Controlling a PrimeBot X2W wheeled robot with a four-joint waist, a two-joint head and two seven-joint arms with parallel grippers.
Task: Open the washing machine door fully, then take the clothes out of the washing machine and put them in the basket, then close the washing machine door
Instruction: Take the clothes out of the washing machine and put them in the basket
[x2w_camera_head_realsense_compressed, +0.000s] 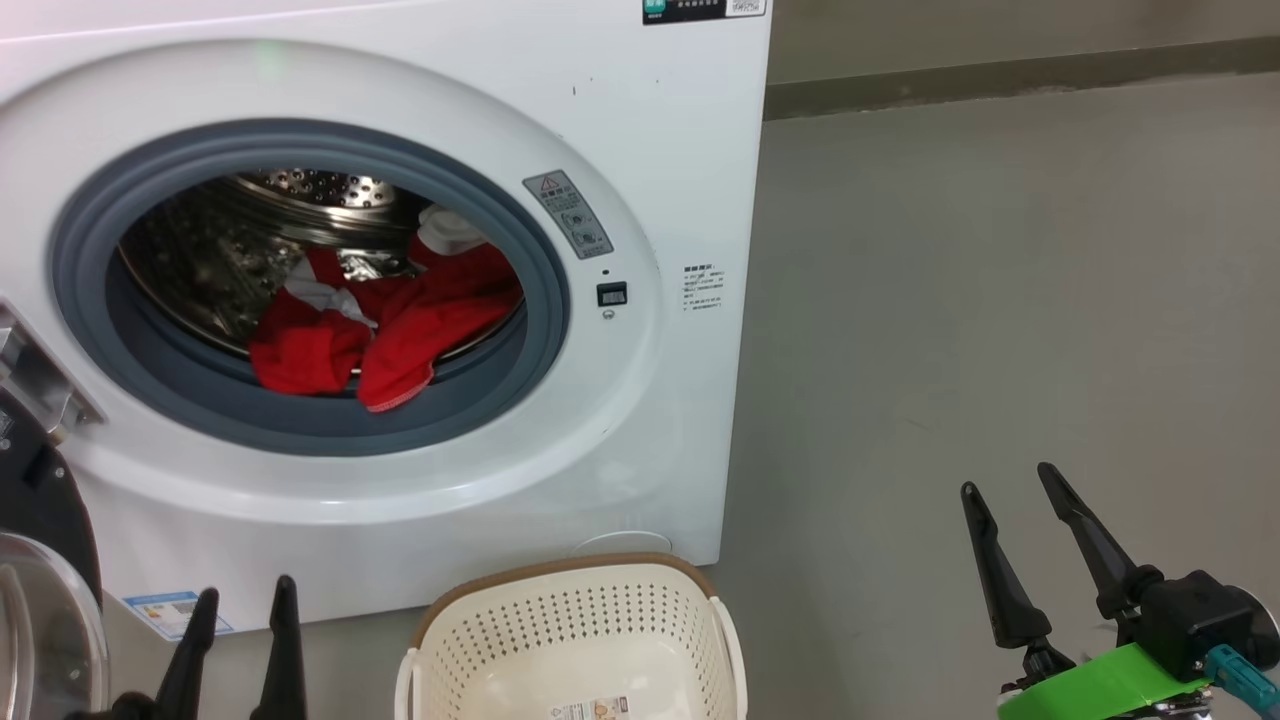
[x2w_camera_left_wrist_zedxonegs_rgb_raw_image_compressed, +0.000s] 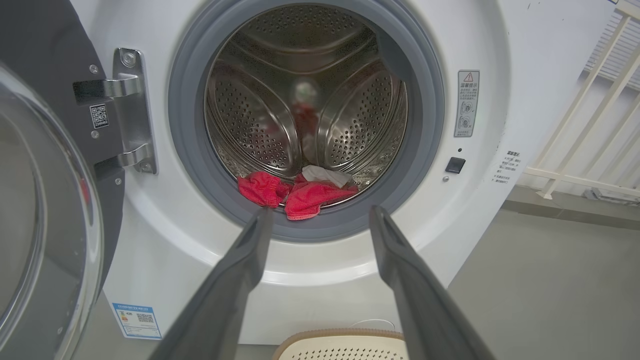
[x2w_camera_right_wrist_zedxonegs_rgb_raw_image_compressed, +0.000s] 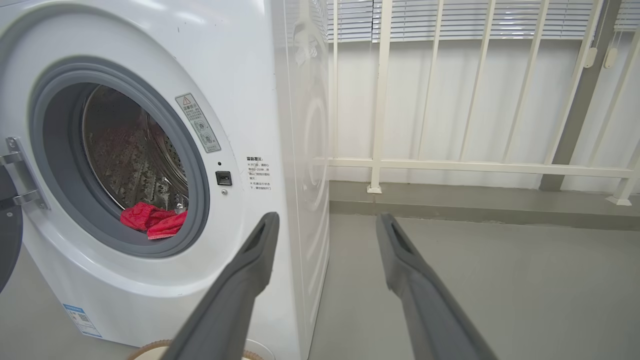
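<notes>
The white washing machine (x2w_camera_head_realsense_compressed: 650, 150) stands with its door (x2w_camera_head_realsense_compressed: 40, 590) swung open to the left. Red clothes (x2w_camera_head_realsense_compressed: 385, 320) with white trim lie at the front of the steel drum, one edge hanging over the grey gasket. The cream basket (x2w_camera_head_realsense_compressed: 570, 640) sits on the floor just below the opening. My left gripper (x2w_camera_head_realsense_compressed: 245, 600) is open at the lower left, in front of the machine's base. In the left wrist view its fingers (x2w_camera_left_wrist_zedxonegs_rgb_raw_image_compressed: 250, 260) point at the clothes (x2w_camera_left_wrist_zedxonegs_rgb_raw_image_compressed: 295, 192). My right gripper (x2w_camera_head_realsense_compressed: 1010, 495) is open over the floor to the machine's right, holding nothing.
Grey floor (x2w_camera_head_realsense_compressed: 1000, 300) stretches to the right of the machine. A cream metal railing (x2w_camera_right_wrist_zedxonegs_rgb_raw_image_compressed: 450, 165) with white blinds behind it runs along the wall beyond. The door's hinge (x2w_camera_left_wrist_zedxonegs_rgb_raw_image_compressed: 130, 110) is on the machine's left side.
</notes>
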